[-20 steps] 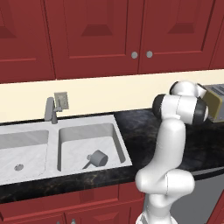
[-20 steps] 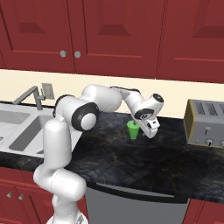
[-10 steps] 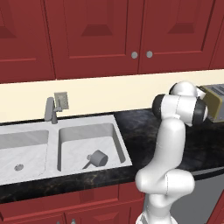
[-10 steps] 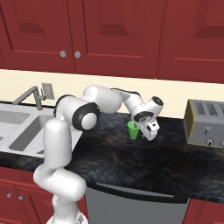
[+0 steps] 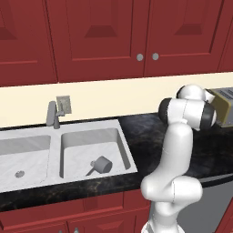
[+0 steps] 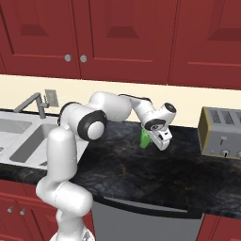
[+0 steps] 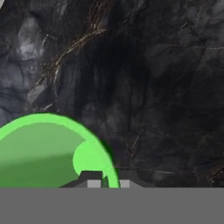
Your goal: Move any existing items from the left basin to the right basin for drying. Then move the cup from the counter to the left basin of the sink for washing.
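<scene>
— Hand [image 6: 162, 141] is pinching shut on the rim wall of the green cup [image 6: 145, 138], right of centre in the right base view. A second ago the jaws were standing wide beside it; now one fingertip is sitting inside the cup [image 7: 52, 153] and one outside.

— Meaning what for the job?

— Grasp looks made, though the cup's base is sitting on the counter [image 6: 141, 174], so the carry is not yet under way. The grey pot [image 5: 101, 164] is already lying in the right basin [image 5: 93, 145], so the first half reads as done.

— Room to travel?

— Plenty, I'd judge. The counter between cup and sink is showing bare black stone. The toaster [image 6: 221, 132] is standing well apart at the right edge. The left basin [image 5: 22, 152], at the left edge of the left base view, is holding nothing but its drain. The tap [image 5: 52, 113] behind the divider and the sink rim are the edges worth clearing.
</scene>
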You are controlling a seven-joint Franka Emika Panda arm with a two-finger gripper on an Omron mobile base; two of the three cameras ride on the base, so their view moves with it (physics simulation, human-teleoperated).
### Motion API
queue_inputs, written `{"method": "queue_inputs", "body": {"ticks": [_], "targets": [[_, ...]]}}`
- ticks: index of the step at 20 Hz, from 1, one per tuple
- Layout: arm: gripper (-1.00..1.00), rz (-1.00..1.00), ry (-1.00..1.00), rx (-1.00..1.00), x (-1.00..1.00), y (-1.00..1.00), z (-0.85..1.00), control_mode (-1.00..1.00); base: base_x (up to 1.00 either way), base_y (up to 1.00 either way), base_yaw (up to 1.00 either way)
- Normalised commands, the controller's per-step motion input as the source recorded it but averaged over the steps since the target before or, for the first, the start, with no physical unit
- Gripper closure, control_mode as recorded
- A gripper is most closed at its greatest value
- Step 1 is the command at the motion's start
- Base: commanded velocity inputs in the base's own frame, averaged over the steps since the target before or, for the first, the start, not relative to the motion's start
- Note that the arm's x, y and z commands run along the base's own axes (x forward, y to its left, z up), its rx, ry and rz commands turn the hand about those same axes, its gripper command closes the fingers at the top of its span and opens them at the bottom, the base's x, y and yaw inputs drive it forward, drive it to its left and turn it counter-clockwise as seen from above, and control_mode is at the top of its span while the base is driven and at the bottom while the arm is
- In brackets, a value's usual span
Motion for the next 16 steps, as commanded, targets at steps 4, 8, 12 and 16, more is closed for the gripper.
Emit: {"method": "queue_inputs", "body": {"ticks": [4,8,12,16], "targets": [[1.00,0.00,-0.03,0.00,-0.27,0.10,0.00,-1.00,0.00,0.00,0.00],[1.00,0.00,-0.16,0.00,-0.52,0.16,0.03,-1.00,0.00,0.00,0.00],[1.00,0.00,-0.17,0.00,-0.66,0.12,0.18,-1.00,0.00,0.00,0.00],[1.00,0.00,-0.10,-0.02,-0.53,0.14,0.38,-1.00,0.00,0.00,0.00]]}}
